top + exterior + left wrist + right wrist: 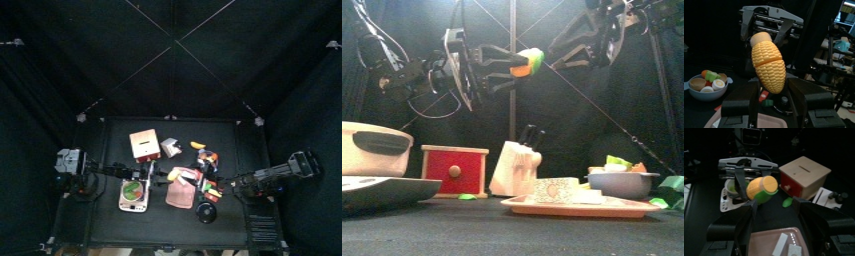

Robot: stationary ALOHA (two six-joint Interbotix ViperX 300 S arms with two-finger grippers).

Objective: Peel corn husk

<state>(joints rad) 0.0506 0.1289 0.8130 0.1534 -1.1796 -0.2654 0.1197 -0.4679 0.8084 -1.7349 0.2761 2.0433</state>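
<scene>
A yellow toy corn cob [768,62] hangs in the air above the table. My left gripper [772,92] is shut on its lower end. In the right wrist view the corn [759,187] shows end-on, with a green husk piece [771,192] still on one side. My right gripper [776,203] stands open just short of that end, nothing between its jaws. From the front, the corn [527,62] hangs between the left gripper [476,75] and the right gripper [563,50]. I cannot tell whether the right jaws touch it.
On the table below stand a red box [454,170], a white knife block [516,170], a pink tray [583,208] with white pieces, and a bowl [623,182] of toy food. A white appliance [376,150] sits at the left. A small green piece [469,196] lies near the box.
</scene>
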